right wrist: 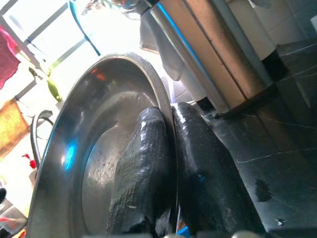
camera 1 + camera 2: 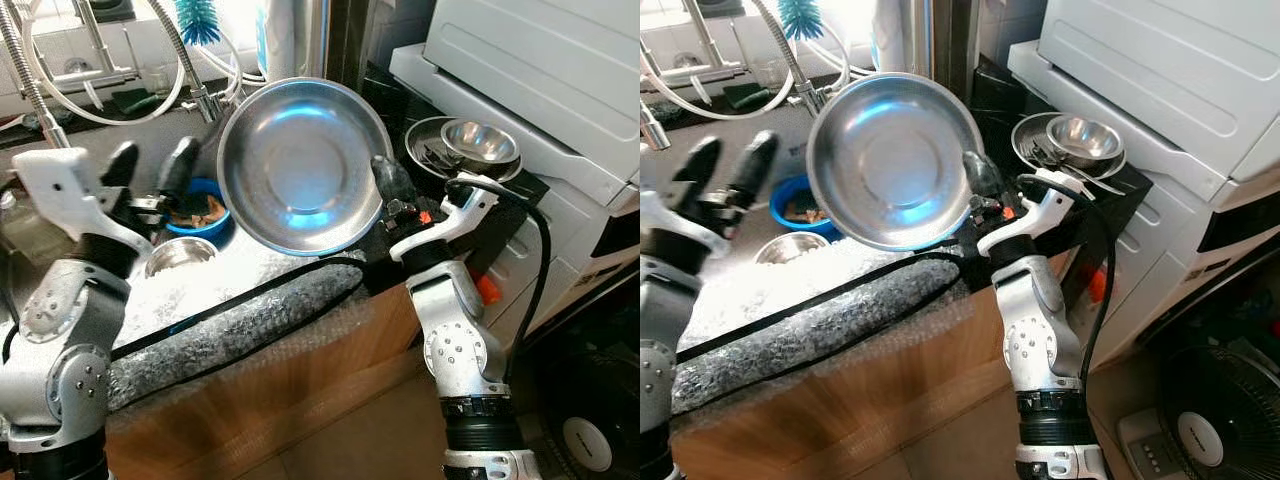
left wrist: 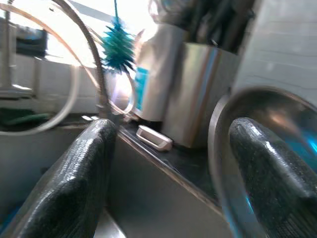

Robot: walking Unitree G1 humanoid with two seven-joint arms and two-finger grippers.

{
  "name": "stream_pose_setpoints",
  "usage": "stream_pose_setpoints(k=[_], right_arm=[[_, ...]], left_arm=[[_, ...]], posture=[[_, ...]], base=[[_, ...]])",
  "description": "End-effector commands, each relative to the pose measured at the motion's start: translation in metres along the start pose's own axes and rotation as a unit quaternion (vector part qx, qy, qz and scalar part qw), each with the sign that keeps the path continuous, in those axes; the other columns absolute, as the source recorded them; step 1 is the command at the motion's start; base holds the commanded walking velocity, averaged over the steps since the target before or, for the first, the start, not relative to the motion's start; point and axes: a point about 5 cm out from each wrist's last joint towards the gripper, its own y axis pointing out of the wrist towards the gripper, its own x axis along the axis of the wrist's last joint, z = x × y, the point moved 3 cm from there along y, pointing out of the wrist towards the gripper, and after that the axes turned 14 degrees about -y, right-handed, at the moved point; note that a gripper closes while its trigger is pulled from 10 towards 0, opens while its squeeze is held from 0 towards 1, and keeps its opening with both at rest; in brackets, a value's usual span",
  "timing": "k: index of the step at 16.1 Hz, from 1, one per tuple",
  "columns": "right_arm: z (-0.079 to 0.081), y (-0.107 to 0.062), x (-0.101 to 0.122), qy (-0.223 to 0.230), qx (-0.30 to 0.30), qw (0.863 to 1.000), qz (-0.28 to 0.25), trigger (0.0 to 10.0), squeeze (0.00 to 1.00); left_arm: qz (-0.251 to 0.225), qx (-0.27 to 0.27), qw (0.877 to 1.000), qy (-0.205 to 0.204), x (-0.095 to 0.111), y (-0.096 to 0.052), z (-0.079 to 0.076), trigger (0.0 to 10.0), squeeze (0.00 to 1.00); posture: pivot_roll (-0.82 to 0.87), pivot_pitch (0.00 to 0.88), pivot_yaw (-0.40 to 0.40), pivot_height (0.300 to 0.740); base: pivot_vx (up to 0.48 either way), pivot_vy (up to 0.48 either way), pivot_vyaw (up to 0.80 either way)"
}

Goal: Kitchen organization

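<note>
Right hand [image 2: 383,180] pinching steel plate [image 2: 300,165] rim, plate upright

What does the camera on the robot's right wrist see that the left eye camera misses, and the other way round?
Right wrist view alone: a close look at both black fingers pinching the rim of the steel plate, one inside, one behind.

Left eye view alone: the left gripper, open over the sink, the blue bowl in it, stacked steel dishes on the dark counter, and a white appliance.

Both: the plate, held tilted by the right gripper.
</note>
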Motion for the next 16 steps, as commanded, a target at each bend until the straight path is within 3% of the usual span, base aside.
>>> stream_pose_setpoints(k=[1, 9, 10, 11, 12, 16], right_arm=[[0.01, 0.003, 0.01, -0.007, 0.026, 1.0, -0.015, 10.0, 0.0], [0.023, 0.0, 0.008, -0.004, 0.066, 0.998, -0.006, 10.0, 0.0], [0.024, 0.001, 0.008, -0.004, 0.068, 0.998, -0.005, 10.0, 0.0], [0.025, 0.001, 0.008, -0.004, 0.07, 0.998, -0.004, 10.0, 0.0], [0.025, 0.001, 0.008, -0.003, 0.07, 0.998, -0.004, 10.0, 0.0], [0.025, 0.001, 0.008, -0.003, 0.07, 0.998, -0.004, 10.0, 0.0]], left_arm=[[0.021, -0.022, 0.999, 0.015, -0.005, -0.002, -0.01, 10.0, 0.0], [0.06, -0.036, 0.996, 0.056, -0.022, -0.003, -0.017, 10.0, 0.0], [0.059, -0.027, 0.995, 0.071, -0.023, -0.003, -0.014, 8.9, 0.0], [0.057, -0.022, 0.995, 0.076, -0.024, -0.002, -0.013, 8.9, 0.0], [0.052, -0.016, 0.996, 0.076, -0.023, -0.002, -0.012, 0.0, 0.0], [0.047, -0.013, 0.996, 0.075, -0.021, -0.001, -0.011, 0.0, 0.0]], posture=[[0.11, 0.082, -0.048, 0.74], [0.11, 0.097, -0.05, 0.74], [0.11, 0.098, -0.05, 0.74], [0.11, 0.098, -0.05, 0.74], [0.11, 0.098, -0.05, 0.74], [0.11, 0.101, -0.05, 0.74]], base=[[0.0, 0.0, 0.0], [0.0, 0.0, 0.0], [0.0, 0.0, 0.0], [0.0, 0.0, 0.0], [0.0, 0.0, 0.0], [0.0, 0.0, 0.0]])
